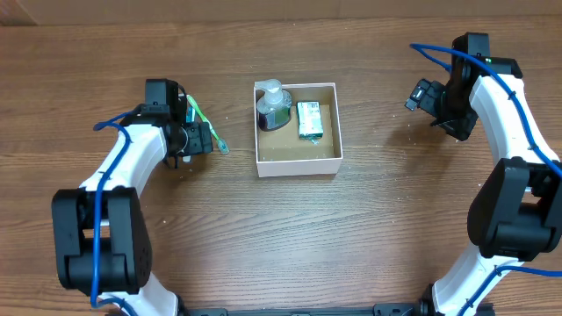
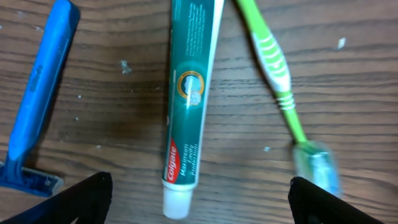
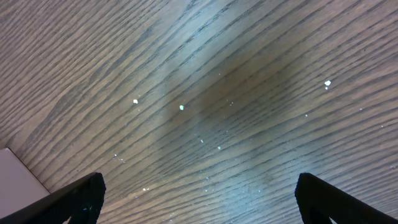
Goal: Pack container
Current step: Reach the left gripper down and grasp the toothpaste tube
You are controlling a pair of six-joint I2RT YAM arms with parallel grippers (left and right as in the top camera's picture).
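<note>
Fingers (image 2: 81,199) of left gripper (image 2: 199,185) spread wide, gripping nothing, above one blue razor (image 2: 34,106), one Colgate toothpaste tube (image 2: 189,93) and one green toothbrush (image 2: 273,68), its head blurred. Right gripper (image 3: 199,183) equally wide, empty, over the table (image 3: 249,93). One container (image 1: 297,165) mid-table, holding one pump soap bottle (image 1: 273,107) and one green packet (image 1: 309,120), label unreadable.

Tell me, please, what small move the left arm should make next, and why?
Probably lower the left gripper straight down onto the toothpaste tube. It lies on the table between the open jaws, with the blue razor and green toothbrush off to either side, and the container has room.
</note>
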